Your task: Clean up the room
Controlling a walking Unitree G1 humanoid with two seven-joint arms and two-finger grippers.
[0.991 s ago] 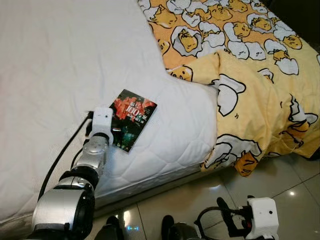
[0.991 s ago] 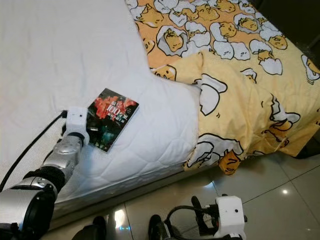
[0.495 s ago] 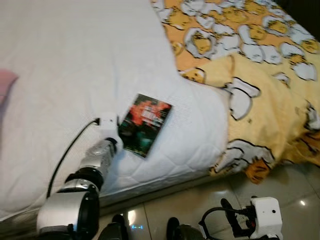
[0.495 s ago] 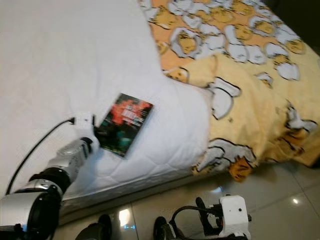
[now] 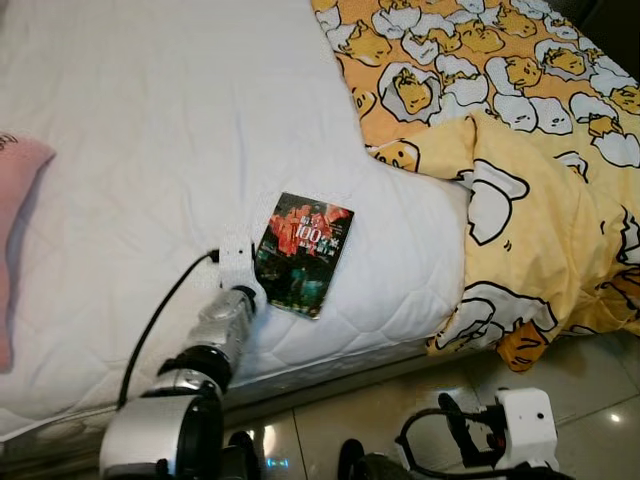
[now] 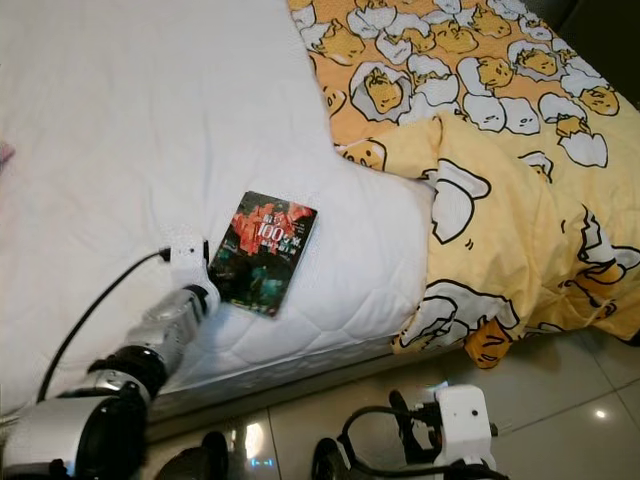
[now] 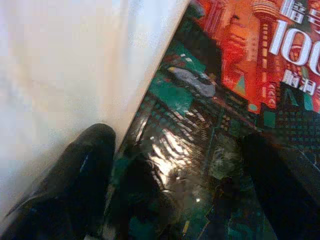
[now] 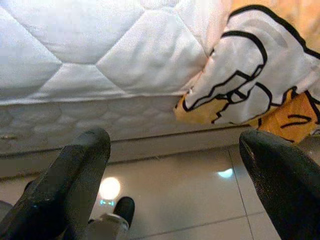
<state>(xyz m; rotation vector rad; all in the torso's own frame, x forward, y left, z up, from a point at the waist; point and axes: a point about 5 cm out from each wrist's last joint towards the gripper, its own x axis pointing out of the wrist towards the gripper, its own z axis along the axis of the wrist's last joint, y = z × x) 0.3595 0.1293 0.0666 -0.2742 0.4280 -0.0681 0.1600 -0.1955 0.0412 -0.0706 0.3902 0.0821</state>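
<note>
While left gripper straddles its left edge, book lies flat—long axis up-bed.

The room is bright and the head views are sharp. The white bed looks almost too bright near the top. Small lamp spots shine on the glossy floor below the bed. Up close, the book has a shiny glare patch, and the black fingers look blurry.
</note>
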